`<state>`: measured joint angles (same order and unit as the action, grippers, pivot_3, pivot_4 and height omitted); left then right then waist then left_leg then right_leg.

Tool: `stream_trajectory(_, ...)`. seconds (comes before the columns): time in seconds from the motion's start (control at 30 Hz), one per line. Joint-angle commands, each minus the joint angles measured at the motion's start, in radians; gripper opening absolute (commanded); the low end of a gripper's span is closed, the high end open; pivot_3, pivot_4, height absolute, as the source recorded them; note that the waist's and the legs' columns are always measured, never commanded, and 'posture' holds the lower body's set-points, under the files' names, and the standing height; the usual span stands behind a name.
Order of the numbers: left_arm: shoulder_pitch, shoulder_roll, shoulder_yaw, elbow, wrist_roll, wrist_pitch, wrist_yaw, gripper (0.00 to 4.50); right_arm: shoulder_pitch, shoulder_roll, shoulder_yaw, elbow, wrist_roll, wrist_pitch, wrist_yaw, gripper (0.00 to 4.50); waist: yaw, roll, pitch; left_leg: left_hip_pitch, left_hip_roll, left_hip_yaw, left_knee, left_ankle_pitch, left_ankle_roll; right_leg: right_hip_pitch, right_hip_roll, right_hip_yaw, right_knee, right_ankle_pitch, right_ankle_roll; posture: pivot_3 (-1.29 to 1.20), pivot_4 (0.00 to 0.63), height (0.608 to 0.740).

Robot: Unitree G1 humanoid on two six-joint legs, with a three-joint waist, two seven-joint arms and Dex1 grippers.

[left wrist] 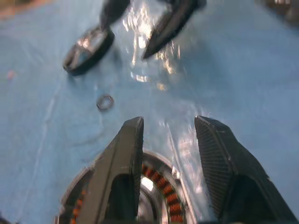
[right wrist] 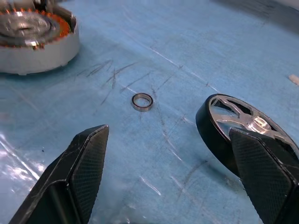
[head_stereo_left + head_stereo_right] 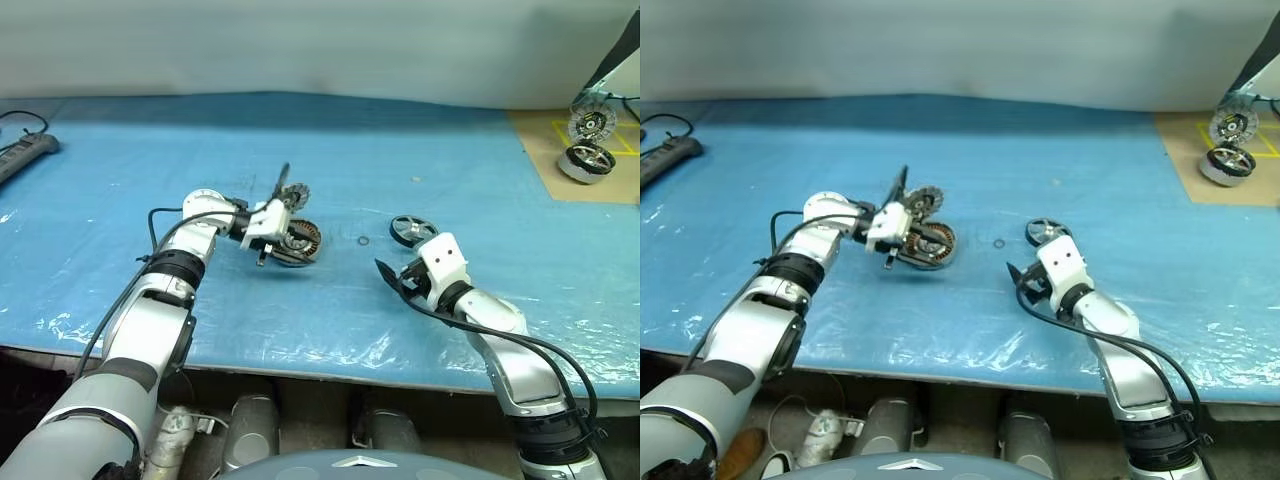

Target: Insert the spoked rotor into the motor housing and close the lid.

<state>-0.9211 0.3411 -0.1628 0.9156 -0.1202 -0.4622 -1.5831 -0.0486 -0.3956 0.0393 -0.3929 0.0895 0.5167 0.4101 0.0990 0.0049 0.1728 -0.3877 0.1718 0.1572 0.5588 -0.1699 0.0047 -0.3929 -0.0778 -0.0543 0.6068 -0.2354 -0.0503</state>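
- Two claws are over the table: the left gripper [image 1: 170,123] and the right gripper [image 2: 169,131], each with two black, wedge-shaped fingers with finely cross-hatched pads
- Left gripper: its fingers stand apart with nothing between them
- One motor housing [image 2: 32,35], a short round silver-grey metal cup, sits on the table directly under the left gripper's fingers; a ring of copper-orange windings runs around a shiny centre inside it
- One lid [image 3: 297,195], a round grey disc with a toothed, finned edge, shows just beyond the left gripper, close to its upper finger; whether finger and lid touch cannot be told
- Right gripper: its fingers are spread wide and hold nothing
- One spoked rotor [image 2: 236,116] rests tilted on the table just past one of the right gripper's fingertips, outside the gap; it has a dark rim, bright flat spokes and a small polished hub
- One small thin metal ring [image 2: 142,101] lies alone on the sheet ahead of the right gripper's open gap, between the two claws and apart from both
- One blue plastic sheet [image 3: 400,150], glossy and wrinkled, covers the table
- One brown board [image 3: 545,150] lies well off beyond the right gripper, carrying two more round metal parts: a finned disc [image 3: 592,123] and a spoked wheel [image 3: 587,162]
- One dark power strip [image 3: 25,155] lies well off beyond the left gripper's arm
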Motion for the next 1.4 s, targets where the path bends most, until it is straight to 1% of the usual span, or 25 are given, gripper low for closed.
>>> stream_trajectory(0.03, 0.067, 0.055, 0.004, -0.263, -0.174, 0.251, -0.031, 1.83, -0.02, 0.016, -0.059, -0.095, 0.106, 0.03, 0.033, 4.35, -0.004, 0.0, 0.0, 0.0, 0.0, 0.001, 0.0, 0.0, 0.0, -0.001, 0.0, 0.0, 0.0, 0.0, 0.0, 0.0, 0.15, 0.74)
stream_trajectory(0.13, 0.133, 0.11, -0.021, -0.422, -0.204, 0.362, -0.031, 1.83, -0.031, 0.003, -0.056, -0.108, 0.132, 0.053, 0.054, 4.35, -0.006, 0.0, 0.0, 0.001, 0.001, 0.003, -0.002, 0.0, 0.0, -0.002, 0.0, 0.001, 0.0, -0.001, -0.001, 0.0, 0.15, 0.74)
stream_trajectory(0.2, 0.18, 0.159, -0.048, -0.491, -0.196, 0.379, -0.031, 1.83, -0.04, -0.009, -0.047, -0.103, 0.138, 0.06, 0.068, 4.35, -0.005, 0.0, 0.0, 0.001, 0.001, 0.003, -0.004, 0.0, 0.0, -0.002, 0.0, 0.001, 0.0, -0.001, -0.002, 0.0, 0.15, 0.74)
stream_trajectory(0.33, 0.263, 0.232, -0.042, -0.52, -0.165, 0.395, -0.03, 1.83, -0.078, -0.035, -0.02, -0.084, 0.155, 0.074, 0.122, 4.35, -0.007, 0.001, 0.0, 0.0, 0.001, 0.006, -0.006, 0.0, -0.001, -0.005, 0.0, 0.002, -0.001, -0.001, -0.002, 0.0, 0.15, 0.74)
stream_trajectory(0.43, 0.331, 0.299, -0.039, -0.503, -0.142, 0.396, -0.029, 1.83, -0.159, -0.07, 0.022, -0.073, 0.19, 0.099, 0.209, 4.35, -0.017, 0.001, 0.0, 0.001, 0.001, 0.007, -0.007, 0.001, -0.001, -0.006, 0.001, 0.003, 0.0, -0.001, -0.002, 0.0, 0.15, 0.74)
stream_trajectory(0.57, 0.38, 0.323, -0.004, -0.477, -0.132, 0.378, 0.02, 1.83, -0.314, -0.187, 0.149, 0.013, 0.132, 0.055, 0.378, 4.35, -0.02, 0.001, 0.0, 0.002, 0.001, 0.007, -0.008, 0.001, -0.002, -0.006, 0.001, 0.003, 0.0, -0.001, -0.002, 0.0, 0.15, 0.74)
stream_trajectory(0.67, 0.413, 0.319, 0.042, -0.511, -0.168, 0.433, 0.074, 1.83, -0.439, -0.266, 0.294, 0.112, 0.036, -0.035, 0.518, 4.35, -0.022, 0.001, 0.0, 0.002, 0.001, 0.008, -0.007, 0.002, -0.004, -0.005, 0.001, 0.004, 0.001, -0.001, -0.002, 0.0, 0.15, 0.74)
stream_trajectory(0.7, 0.421, 0.306, 0.065, -0.515, -0.185, 0.449, 0.108, 1.83, -0.477, -0.273, 0.337, 0.152, 0.004, -0.073, 0.551, 4.35, -0.022, 0.001, 0.0, 0.001, 0.002, 0.008, -0.007, 0.003, -0.005, -0.005, 0.001, 0.003, 0.001, -0.001, -0.002, 0.0, 0.15, 0.74)
stream_trajectory(0.8, 0.462, 0.27, 0.132, -0.544, -0.231, 0.516, 0.213, 1.83, -0.597, -0.223, 0.429, 0.292, -0.058, -0.171, 0.613, 4.35, -0.028, 0.001, 0.0, 0.001, 0.002, 0.008, -0.007, 0.003, -0.005, -0.006, 0.001, 0.003, 0.002, -0.001, -0.002, 0.0, 0.15, 0.74)
stream_trajectory(0.9, 0.533, 0.254, 0.165, -0.62, -0.27, 0.598, 0.268, 1.83, -0.681, -0.174, 0.505, 0.423, -0.152, -0.305, 0.635, 4.35, -0.038, 0.001, 0.0, -0.001, 0.002, 0.009, -0.005, 0.004, -0.004, -0.009, 0.001, 0.004, 0.003, -0.001, -0.003, 0.0, 0.15, 0.74)
stream_trajectory(0.97, 0.588, 0.256, 0.177, -0.683, -0.3, 0.665, 0.291, 1.83, -0.739, -0.118, 0.536, 0.5, -0.177, -0.367, 0.655, 4.35, -0.04, 0.0, 0.001, -0.002, 0.003, 0.009, -0.005, 0.005, -0.002, -0.01, 0.001, 0.004, 0.004, -0.002, -0.003, 0.0, 0.15, 0.74)
stream_trajectory(1.03, 0.643, 0.273, 0.175, -0.72, -0.292, 0.676, 0.298, 1.83, -0.797, -0.059, 0.562, 0.574, -0.202, -0.427, 0.674, 4.35, -0.051, 0.0, 0.001, -0.004, 0.004, 0.01, -0.003, 0.004, 0.001, -0.012, 0.002, 0.004, 0.006, -0.002, -0.004, 0.0, 0.15, 0.74)
stream_trajectory(1.1, 0.681, 0.286, 0.177, -0.735, -0.28, 0.676, 0.305, 1.83, -0.852, 0.003, 0.582, 0.655, -0.226, -0.483, 0.688, 4.35, -0.055, -0.001, 0.001, -0.008, 0.006, 0.01, 0.001, 0.003, 0.002, -0.017, 0.002, 0.003, 0.012, -0.003, -0.006, 0.0, 0.15, 0.74)
stream_trajectory(1.2, 0.711, 0.283, 0.182, -0.76, -0.275, 0.675, 0.335, 1.83, -0.924, 0.094, 0.597, 0.805, -0.267, -0.573, 0.673, 4.35, -0.056, -0.001, 0.001, -0.009, 0.009, 0.009, 0.005, 0.003, 0.002, -0.017, 0.004, 0.002, 0.016, -0.004, -0.008, 0.0, 0.15, 0.74)
stream_trajectory(1.3, 0.736, 0.279, 0.184, -0.827, -0.289, 0.699, 0.367, 1.83, -0.981, 0.144, 0.614, 0.961, -0.34, -0.682, 0.624, 4.35, -0.053, -0.001, 0.002, -0.008, 0.01, 0.009, 0.009, 0.001, -0.002, -0.014, 0.004, 0.001, 0.017, -0.004, -0.008, 0.0, 0.15, 0.74)
stream_trajectory(1.4, 0.761, 0.275, 0.181, -0.901, -0.296, 0.73, 0.404, 1.83, -1.016, 0.183, 0.602, 1.091, -0.365, -0.735, 0.602, 4.35, -0.051, -0.002, 0.002, -0.008, 0.01, 0.01, 0.011, 0.001, -0.002, -0.012, 0.003, 0.001, 0.017, -0.004, -0.008, 0.0, 0.15, 0.74)
